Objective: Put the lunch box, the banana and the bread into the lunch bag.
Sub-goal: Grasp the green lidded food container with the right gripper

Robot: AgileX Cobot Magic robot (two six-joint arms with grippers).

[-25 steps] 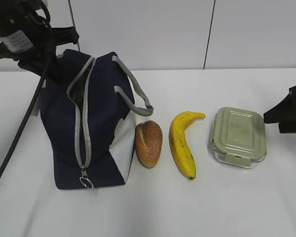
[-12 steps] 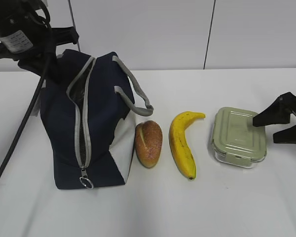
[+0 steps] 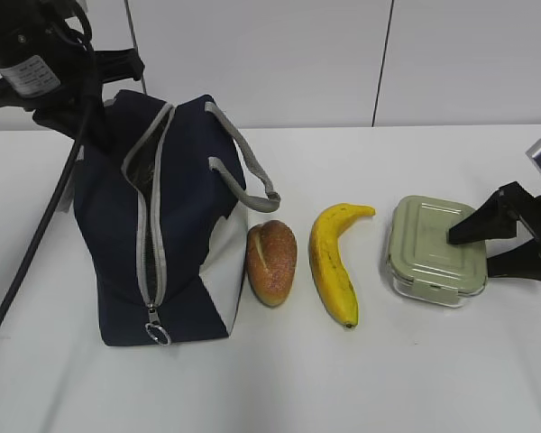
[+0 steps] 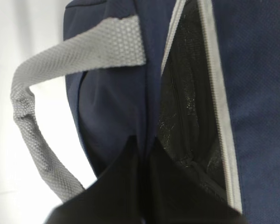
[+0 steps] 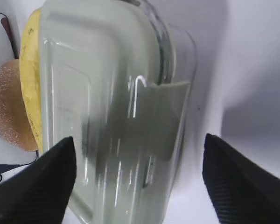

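The navy lunch bag (image 3: 117,234) stands at the left with its zipper open along the top. My left gripper (image 4: 144,149) is shut on the fabric edge of the opening at the bag's far end. The bread (image 3: 271,262), the banana (image 3: 332,262) and the green-lidded lunch box (image 3: 428,239) lie in a row to the right of the bag. My right gripper (image 3: 469,253) is open, with one finger on each side of the lunch box's right end. The right wrist view shows the lunch box (image 5: 107,93) between my wide-set fingertips (image 5: 67,147), with a gap only on the right.
The left arm (image 3: 36,54) and its black cable (image 3: 36,234) rise behind and beside the bag. The grey handles (image 3: 243,171) droop toward the bread. A white wall stands behind the white table (image 3: 361,379).
My right gripper has opened wide and moved left from the table's right edge until its fingers straddle the lunch box. The left arm and the bag have not moved.
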